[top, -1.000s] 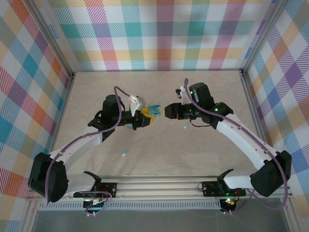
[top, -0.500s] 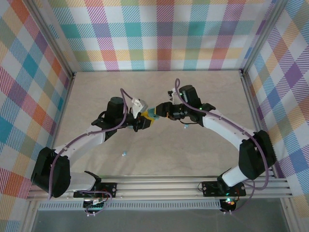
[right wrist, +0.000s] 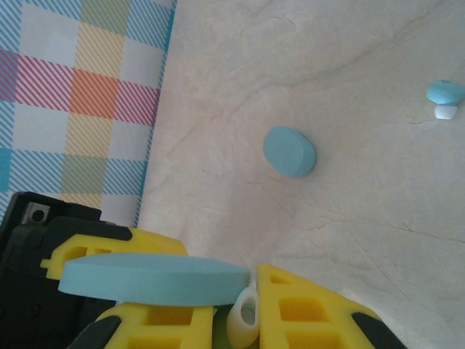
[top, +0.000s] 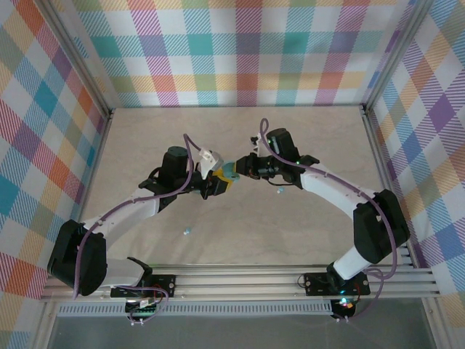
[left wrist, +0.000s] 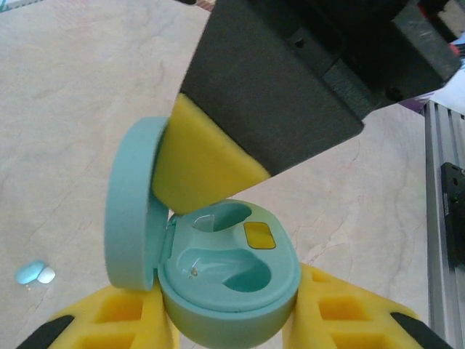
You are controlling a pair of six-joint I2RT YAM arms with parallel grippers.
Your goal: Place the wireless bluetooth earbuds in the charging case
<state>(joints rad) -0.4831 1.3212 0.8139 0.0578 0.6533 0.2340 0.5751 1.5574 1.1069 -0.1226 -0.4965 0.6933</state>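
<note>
Teal plastic sits between the two arms: the charging case [left wrist: 229, 280] is clamped at its base by the yellow pads of the left end effector [top: 218, 183] and held off the bench [top: 240, 247], with its lid [left wrist: 133, 203] swung open to one side. Its sockets face up. The upper one is partly covered by a yellow-padded finger of the right end effector [top: 243, 167], which lies against the lid's inner face.

From the right wrist, the lid's edge crosses in front of that end effector's fingers. A small white ring [right wrist: 245, 318] sits between them, but I cannot tell whether they pinch it.

A rounded teal piece [right wrist: 289, 151] rests on the bench. One earbud [top: 187, 232] lies on the bench below the left forearm, well apart from both end effectors. A second earbud [top: 280, 190] lies just beside the right wrist.
</note>
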